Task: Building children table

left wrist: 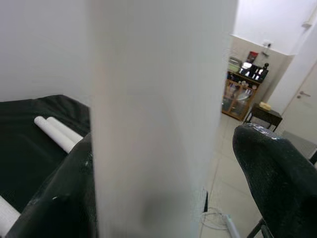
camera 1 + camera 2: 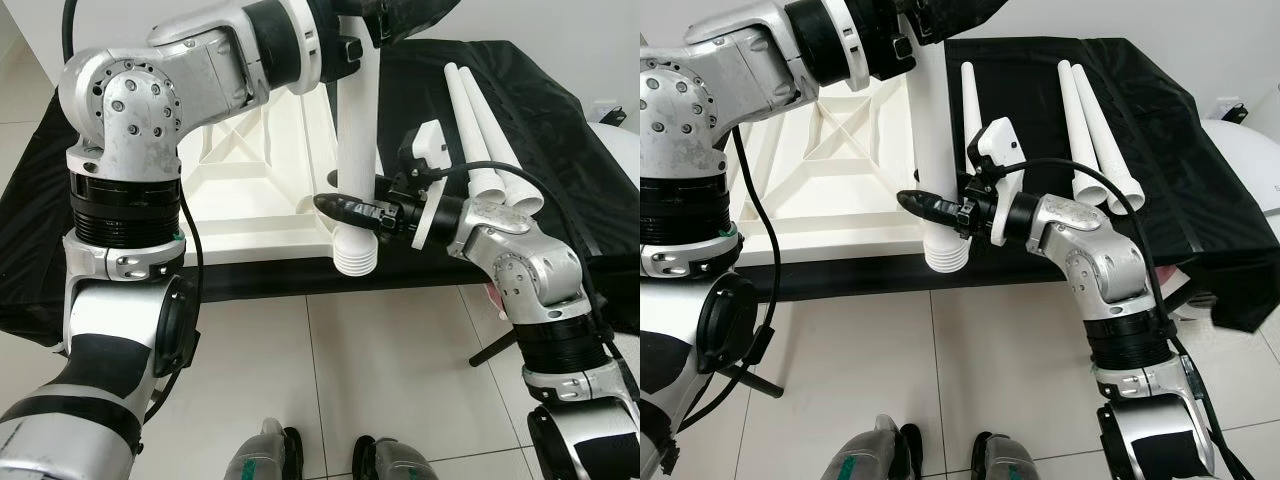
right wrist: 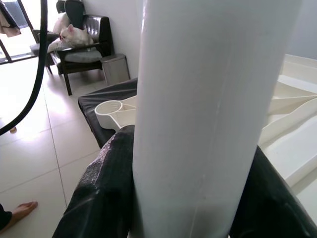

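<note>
At the left of the head views lies the inverted white tabletop [image 2: 250, 190] on black cloth [image 2: 30, 260]. At centre, a white table leg [image 2: 357, 130] stands upright at the tabletop's near corner, its ribbed end overhanging. The left gripper [image 1: 163, 173] is open around the leg high up; the right gripper [image 2: 345, 208] closes on it low down. Risk: unequal pushes could tilt the leg and cross its thread. At right lie spare legs [image 2: 485, 140]. The right wrist view alone shows a corner socket [image 3: 111, 111].

smooth white plastic table leg [image 2: 932, 130] and tabletop [image 2: 830, 170], matt black cloth [image 2: 1160, 150], glossy floor tiles [image 2: 940, 360]
</note>
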Available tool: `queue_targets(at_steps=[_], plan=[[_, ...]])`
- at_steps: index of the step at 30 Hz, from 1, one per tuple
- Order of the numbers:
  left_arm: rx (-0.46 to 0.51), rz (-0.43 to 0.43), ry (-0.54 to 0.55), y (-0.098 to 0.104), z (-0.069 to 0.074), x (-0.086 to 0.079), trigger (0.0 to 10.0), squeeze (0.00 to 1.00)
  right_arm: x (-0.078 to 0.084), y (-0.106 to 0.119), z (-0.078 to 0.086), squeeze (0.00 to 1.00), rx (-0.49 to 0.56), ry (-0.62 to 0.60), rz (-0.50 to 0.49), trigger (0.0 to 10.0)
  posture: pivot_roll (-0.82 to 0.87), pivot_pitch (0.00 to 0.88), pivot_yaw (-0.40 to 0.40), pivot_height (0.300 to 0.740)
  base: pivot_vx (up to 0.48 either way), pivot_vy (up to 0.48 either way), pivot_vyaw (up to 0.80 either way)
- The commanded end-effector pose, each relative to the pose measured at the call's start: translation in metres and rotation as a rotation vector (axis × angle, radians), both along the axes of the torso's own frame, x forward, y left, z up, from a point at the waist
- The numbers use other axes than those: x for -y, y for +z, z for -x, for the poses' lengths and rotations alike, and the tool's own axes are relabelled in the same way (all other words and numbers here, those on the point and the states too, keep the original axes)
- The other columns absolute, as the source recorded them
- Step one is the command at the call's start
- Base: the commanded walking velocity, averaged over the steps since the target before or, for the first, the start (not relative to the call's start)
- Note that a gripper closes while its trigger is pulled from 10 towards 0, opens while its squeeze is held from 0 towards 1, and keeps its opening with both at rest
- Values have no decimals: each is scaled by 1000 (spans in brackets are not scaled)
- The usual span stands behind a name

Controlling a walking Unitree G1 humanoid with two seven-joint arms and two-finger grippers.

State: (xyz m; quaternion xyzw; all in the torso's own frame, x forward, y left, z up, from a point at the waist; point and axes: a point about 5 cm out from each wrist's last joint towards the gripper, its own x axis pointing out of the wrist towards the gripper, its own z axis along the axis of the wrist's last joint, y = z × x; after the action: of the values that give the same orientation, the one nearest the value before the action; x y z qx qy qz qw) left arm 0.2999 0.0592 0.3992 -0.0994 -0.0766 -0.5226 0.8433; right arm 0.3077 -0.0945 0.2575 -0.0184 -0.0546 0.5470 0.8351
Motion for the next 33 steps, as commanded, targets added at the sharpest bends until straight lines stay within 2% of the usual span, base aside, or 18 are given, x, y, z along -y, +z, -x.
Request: queue_targets(at_steps=[1, 5, 6, 9, 12, 19, 22, 28, 31, 33], plan=[[-5, -6, 16, 2, -1, -2, 10000, 0, 1, 4, 2, 0, 16, 8, -37, 10000, -39, 128, 18, 740, 0, 0, 0], [-20, -2, 61, 0, -9, -8, 10000, 0, 3, 9, 1, 0, 22, -6, -80, 10000, -36, 124, 22, 740, 0, 0, 0], [-31, 5, 97, 1, -16, -16, 10000, 0, 3, 11, 0, 0, 25, -10, -104, 10000, -35, 121, 23, 740, 0, 0, 0], [-37, 9, 111, 2, -19, -19, 10000, 0, 3, 12, 0, 0, 25, -11, -114, 10000, -35, 121, 23, 740, 0, 0, 0], [-51, 22, 149, 2, -24, -29, 10000, 0, 5, 14, -1, 0, 28, -23, -132, 10000, -34, 114, 22, 740, 0, 0, 0], [-55, 41, 153, 3, -25, -35, 10000, 0, 7, 14, -4, 0, 26, -52, -132, 10000, -34, 110, 21, 740, 0, 0, 0], [-55, 69, 111, 6, -21, -37, 10000, 0, 10, 12, -16, 0, 4, -154, -137, 10000, -34, 104, 19, 740, 0, 0, 0], [-45, 106, 48, 12, -13, -39, 10000, 0, 14, 11, -28, 0, -16, -264, -148, 10000, -32, 102, 19, 740, 0, 0, 0], [-38, 103, 50, 13, -13, -40, 10000, 0, 15, 12, -29, 0, -17, -277, -157, 10000, -32, 102, 19, 740, 0, 0, 0], [-35, 85, 90, 13, -15, -44, 10000, 0, 16, 14, -29, 0, -13, -271, -175, 10000, -31, 114, 19, 740, 0, 0, 0]])
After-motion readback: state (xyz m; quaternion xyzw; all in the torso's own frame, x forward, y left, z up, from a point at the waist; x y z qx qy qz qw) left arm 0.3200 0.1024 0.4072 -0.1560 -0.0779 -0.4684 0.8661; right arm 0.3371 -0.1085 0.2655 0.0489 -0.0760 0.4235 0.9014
